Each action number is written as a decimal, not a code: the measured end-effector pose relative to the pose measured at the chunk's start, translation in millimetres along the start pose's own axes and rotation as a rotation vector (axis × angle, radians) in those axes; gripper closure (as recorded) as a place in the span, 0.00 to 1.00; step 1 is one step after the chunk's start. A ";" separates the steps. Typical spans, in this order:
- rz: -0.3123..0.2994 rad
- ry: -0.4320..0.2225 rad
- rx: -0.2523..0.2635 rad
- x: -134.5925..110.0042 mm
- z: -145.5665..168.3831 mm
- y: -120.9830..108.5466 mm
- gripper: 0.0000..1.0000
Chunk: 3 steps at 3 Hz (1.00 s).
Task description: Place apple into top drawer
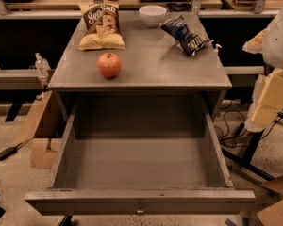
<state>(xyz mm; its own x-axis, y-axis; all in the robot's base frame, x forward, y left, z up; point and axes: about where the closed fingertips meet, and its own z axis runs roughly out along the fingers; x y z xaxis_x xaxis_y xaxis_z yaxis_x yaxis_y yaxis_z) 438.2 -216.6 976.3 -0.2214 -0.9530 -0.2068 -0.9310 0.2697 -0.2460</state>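
The apple (109, 64), round and red-orange, stands on the grey cabinet top (151, 65) near its front left. Below it the top drawer (140, 161) is pulled fully open; it is a deep grey box with nothing in it and has a small metal knob (140, 210) on its front panel. My gripper (269, 100) is at the right edge of the view, beside the cabinet's right side. It is well to the right of the apple and holds nothing that I can see.
A tan chip bag (102, 26) lies behind the apple. A white bowl (152, 15) stands at the back centre, and a blue chip bag (186, 35) lies at the back right. Cardboard boxes (40, 135) stand on the floor to the left, and cables and table legs (247, 159) are to the right.
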 end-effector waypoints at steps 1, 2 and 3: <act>0.000 0.000 0.000 0.0 0.0 0.0 0.00; -0.004 -0.056 0.029 -11.2 5.7 -17.4 0.00; -0.011 -0.204 0.102 -41.5 15.3 -60.6 0.00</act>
<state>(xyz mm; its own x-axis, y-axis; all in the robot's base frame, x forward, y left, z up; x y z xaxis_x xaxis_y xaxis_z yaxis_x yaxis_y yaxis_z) 508.1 -191.3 985.3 -0.1383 -0.9111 -0.3882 -0.8968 0.2816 -0.3413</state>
